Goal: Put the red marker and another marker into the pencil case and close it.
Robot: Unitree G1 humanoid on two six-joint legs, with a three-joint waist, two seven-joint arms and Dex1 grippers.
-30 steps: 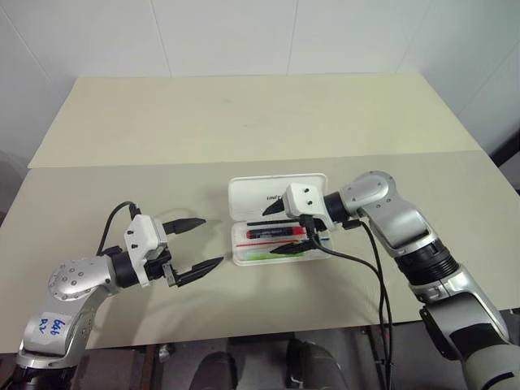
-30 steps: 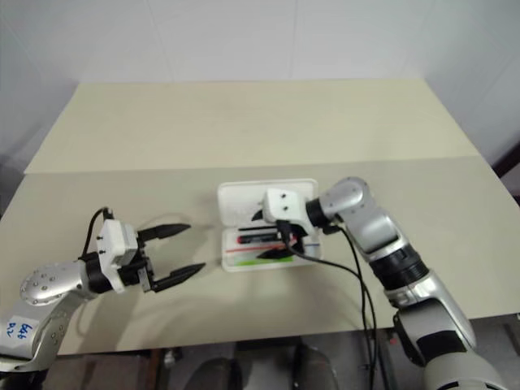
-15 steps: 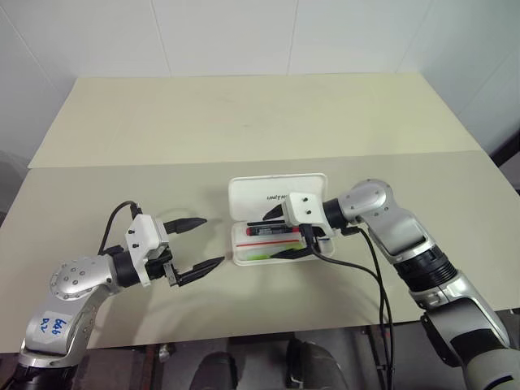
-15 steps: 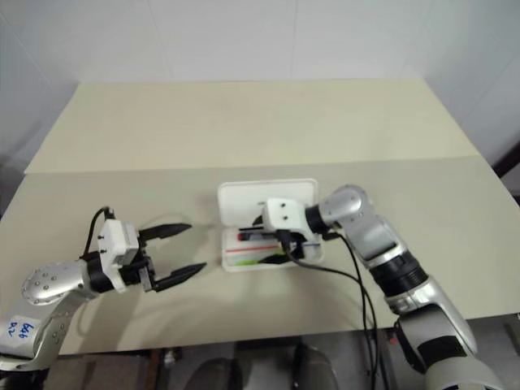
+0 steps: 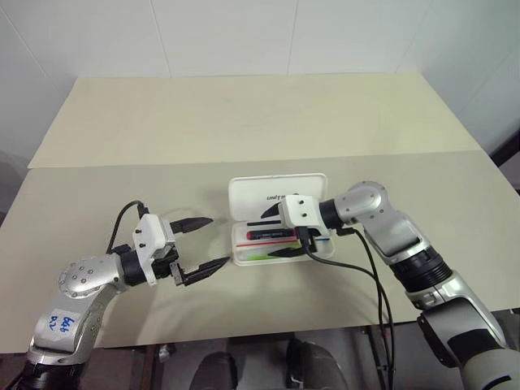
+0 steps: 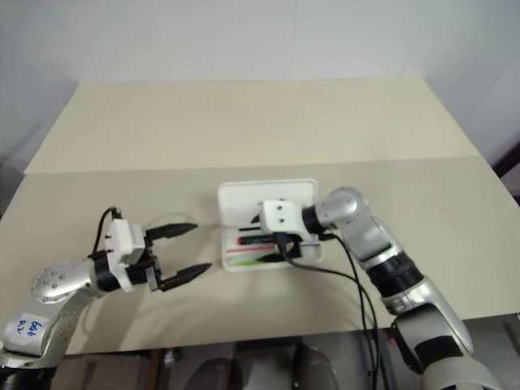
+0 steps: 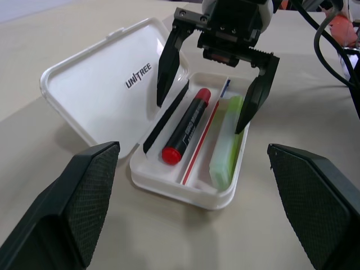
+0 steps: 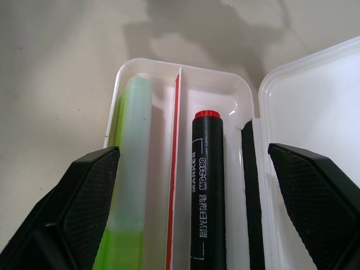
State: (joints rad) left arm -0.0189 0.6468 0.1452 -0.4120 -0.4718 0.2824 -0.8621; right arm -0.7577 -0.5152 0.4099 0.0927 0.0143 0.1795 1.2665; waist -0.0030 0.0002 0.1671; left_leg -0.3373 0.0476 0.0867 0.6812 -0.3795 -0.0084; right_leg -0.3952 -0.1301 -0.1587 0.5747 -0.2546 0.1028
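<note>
Right gripper (image 5: 277,232) hovers jaws apart over the open pencil case (image 5: 277,197), centre frame. Left gripper (image 5: 207,243) waits wide open at lower left. Inside the white case lie the red marker (image 7: 187,126) and the pale green highlighter (image 7: 226,142), side by side. Beige table (image 5: 244,122), white wall behind. The left wrist view reads the lid's UNITREE lettering (image 7: 138,75).

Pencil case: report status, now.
Both grippers open: left beside the case, right over it. Red marker and green highlighter inside pencil case. Lid open, right gripper blocking.
</note>
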